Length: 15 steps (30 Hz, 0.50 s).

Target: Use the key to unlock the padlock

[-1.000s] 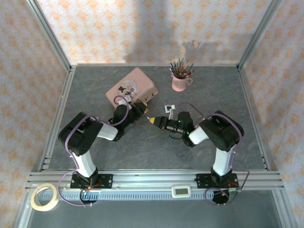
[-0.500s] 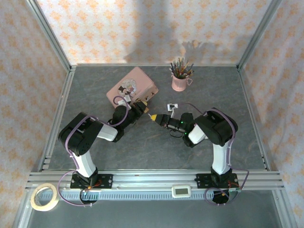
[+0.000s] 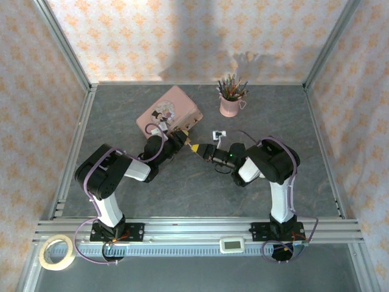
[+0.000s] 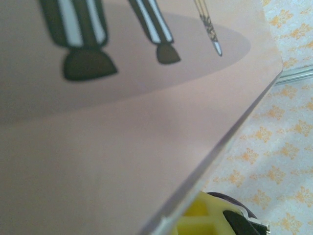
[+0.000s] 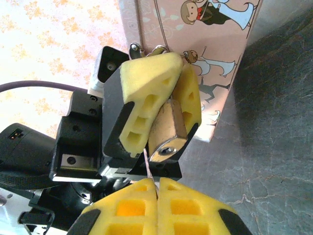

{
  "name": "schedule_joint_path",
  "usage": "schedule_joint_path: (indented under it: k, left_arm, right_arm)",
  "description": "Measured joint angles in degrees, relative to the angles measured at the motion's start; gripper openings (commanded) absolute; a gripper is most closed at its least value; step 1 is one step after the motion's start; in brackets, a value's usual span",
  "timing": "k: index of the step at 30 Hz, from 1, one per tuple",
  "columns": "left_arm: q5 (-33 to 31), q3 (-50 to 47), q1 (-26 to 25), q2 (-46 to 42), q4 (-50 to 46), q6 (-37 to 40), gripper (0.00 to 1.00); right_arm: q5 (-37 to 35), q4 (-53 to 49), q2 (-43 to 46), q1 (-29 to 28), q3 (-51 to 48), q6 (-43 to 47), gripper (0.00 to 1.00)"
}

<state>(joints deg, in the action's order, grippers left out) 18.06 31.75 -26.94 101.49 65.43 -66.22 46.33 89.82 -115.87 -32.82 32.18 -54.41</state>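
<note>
We see 2 arms folded low over the desk (image 3: 273,115), wrists close together beside the pink tin (image 3: 169,111), left gripper (image 5: 172,100) clenched on the padlock (image 5: 166,133), keyhole end toward the right gripper (image 5: 157,190), which pinches the key (image 5: 148,167), blade tip beside the padlock's base.

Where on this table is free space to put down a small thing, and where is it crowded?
Bare table lies right of the pencil cup, up to the side rail, and in the near middle before the front rail. It is crowded where the left gripper and right gripper meet beside the pink tin.
</note>
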Motion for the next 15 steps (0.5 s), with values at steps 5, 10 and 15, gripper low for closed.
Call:
schedule_joint_path:
  k: [5, 10, 15]
  left_arm:
    - [0.0, -0.3, -0.5, 0.0, 0.0, 0.0, 0.0]
    - [0.0, -0.4, -0.5, 0.0, 0.0, 0.0, 0.0]
    - [0.0, -0.5, -0.5, 0.0, 0.5, -0.3, 0.0]
  right_arm:
    - [0.0, 0.7, -1.0, 0.0, 0.4, 0.0, 0.0]
    - [0.0, 1.2, -1.0, 0.0, -0.7, 0.0, 0.0]
    - [0.0, 1.1, -0.3, 0.0, -2.8, 0.0, 0.0]
